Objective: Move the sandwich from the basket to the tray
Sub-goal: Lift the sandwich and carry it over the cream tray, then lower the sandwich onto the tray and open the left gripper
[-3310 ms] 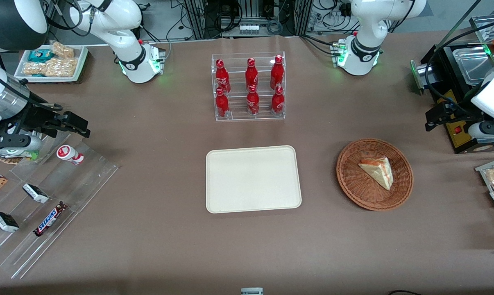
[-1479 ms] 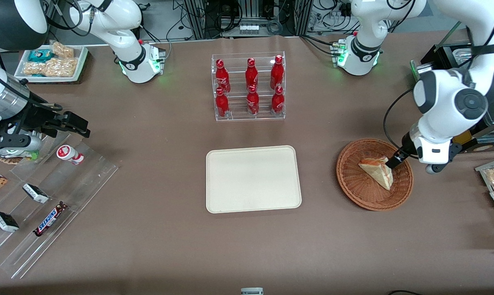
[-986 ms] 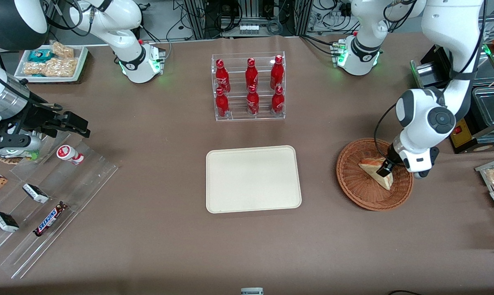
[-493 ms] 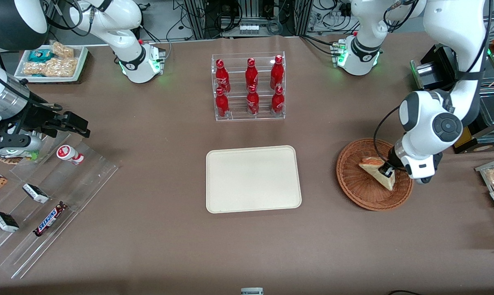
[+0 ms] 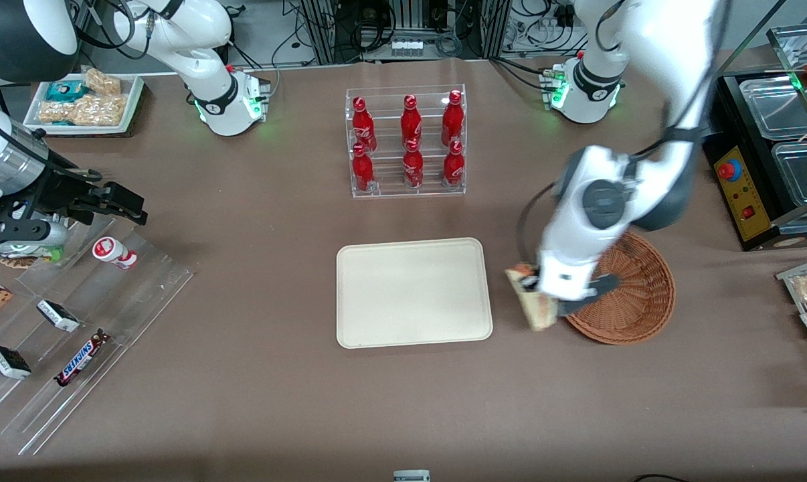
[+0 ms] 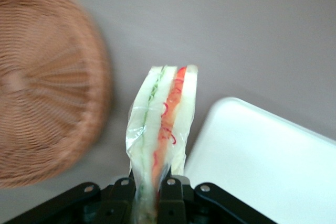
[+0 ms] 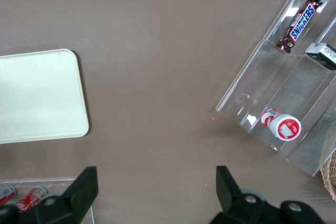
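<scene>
Sandwich (image 5: 536, 304) is out of the basket (image 5: 634, 301) and in the air, so you have the pick done and the carry about half made. In the front view it hangs over bare table between the basket and the tray (image 5: 413, 292), just beside the basket's rim and not yet over the tray. The basket holds nothing that you can see, and the tray is bare too. What you have left, by my reading, is to bring it on over the tray, lower it and let go.

Your gripper (image 6: 153, 195) is clenched on the sandwich (image 6: 160, 129). In the wrist view, the 2 fingers pinch the wedge at one end, through the clear wrap, and the rest juts out past them with the green and orange-red filling stripes facing the camera. The tray's rounded corner (image 6: 231, 111) lies just beside the wedge and the basket (image 6: 47, 82) sits apart from it.
</scene>
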Available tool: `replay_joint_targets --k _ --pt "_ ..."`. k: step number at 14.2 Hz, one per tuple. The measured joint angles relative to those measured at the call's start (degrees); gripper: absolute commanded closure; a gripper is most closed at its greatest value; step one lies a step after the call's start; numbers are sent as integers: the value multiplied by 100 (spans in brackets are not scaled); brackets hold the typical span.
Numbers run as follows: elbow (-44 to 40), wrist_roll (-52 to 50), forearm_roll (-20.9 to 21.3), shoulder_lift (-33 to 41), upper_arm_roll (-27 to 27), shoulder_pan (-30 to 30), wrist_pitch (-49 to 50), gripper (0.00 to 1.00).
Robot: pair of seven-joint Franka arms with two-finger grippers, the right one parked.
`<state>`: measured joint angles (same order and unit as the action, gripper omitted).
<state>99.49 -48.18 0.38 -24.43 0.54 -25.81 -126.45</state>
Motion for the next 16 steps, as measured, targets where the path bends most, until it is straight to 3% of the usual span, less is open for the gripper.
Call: replay_joint_targets --k 6,11,12,13,14,16 --pt "-1510 45 2 -1393 -16 -1274 -5 98" --pt "-2075 -274 250 -2084 -44 -1692 -5 92" --pt "-2134 -395 343 -2198 -48 -1750 -28 83" --pt "-2176 -532 441 -2282 -49 -1794 -83 37" --pt "-2206 -663 490 -2311 -51 -1819 -113 0" --pt "-2285 -857 508 -2302 -73 -1826 -109 0"
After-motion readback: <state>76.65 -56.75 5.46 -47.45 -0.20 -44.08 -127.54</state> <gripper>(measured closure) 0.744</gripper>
